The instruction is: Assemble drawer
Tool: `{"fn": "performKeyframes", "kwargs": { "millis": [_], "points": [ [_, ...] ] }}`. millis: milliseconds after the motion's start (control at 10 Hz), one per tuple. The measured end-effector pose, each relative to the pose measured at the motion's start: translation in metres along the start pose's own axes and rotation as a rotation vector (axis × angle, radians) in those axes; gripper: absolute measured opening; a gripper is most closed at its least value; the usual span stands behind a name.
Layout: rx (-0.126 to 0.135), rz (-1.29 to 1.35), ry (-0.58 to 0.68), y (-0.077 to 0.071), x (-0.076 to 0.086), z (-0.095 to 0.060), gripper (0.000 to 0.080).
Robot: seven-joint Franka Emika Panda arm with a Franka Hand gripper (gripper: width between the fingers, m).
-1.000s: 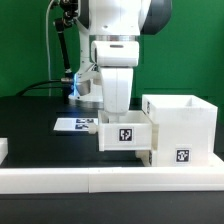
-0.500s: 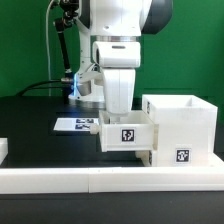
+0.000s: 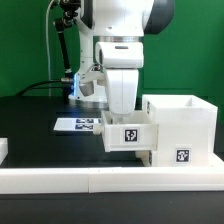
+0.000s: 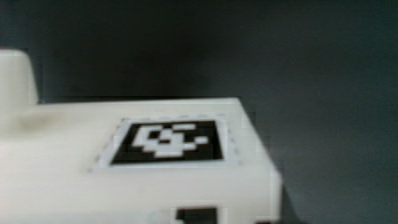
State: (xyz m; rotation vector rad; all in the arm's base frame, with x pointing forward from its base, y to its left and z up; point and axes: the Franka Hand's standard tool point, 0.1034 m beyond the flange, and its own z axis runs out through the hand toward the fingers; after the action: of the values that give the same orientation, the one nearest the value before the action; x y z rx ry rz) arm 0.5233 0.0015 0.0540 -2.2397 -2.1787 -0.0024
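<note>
A small white drawer box (image 3: 128, 134) with a black marker tag on its front sits against the left side of the larger open white drawer casing (image 3: 186, 122), which has a tag low on its front. My gripper (image 3: 122, 112) reaches down into the small box from above; its fingertips are hidden behind the box wall. The box moves along with it, so it looks shut on the box wall. The wrist view shows the box's tagged white face (image 4: 71, 170) very close and blurred, with no fingers clearly visible.
The marker board (image 3: 78, 125) lies flat on the black table behind the small box. A long white rail (image 3: 90, 179) runs along the front edge. Another white part (image 3: 3, 150) shows at the exterior view's left edge. Cables and a stand rise at the back.
My gripper and the small drawer box have shifted a little toward the exterior view's right, closer against the casing.
</note>
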Motion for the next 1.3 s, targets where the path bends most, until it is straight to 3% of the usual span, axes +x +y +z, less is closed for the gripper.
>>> {"fn": "performKeyframes", "kwargs": {
  "millis": [1300],
  "points": [
    [-0.004,0.000,0.000,0.0024,0.0007,-0.0009,0.0044]
  ]
}}
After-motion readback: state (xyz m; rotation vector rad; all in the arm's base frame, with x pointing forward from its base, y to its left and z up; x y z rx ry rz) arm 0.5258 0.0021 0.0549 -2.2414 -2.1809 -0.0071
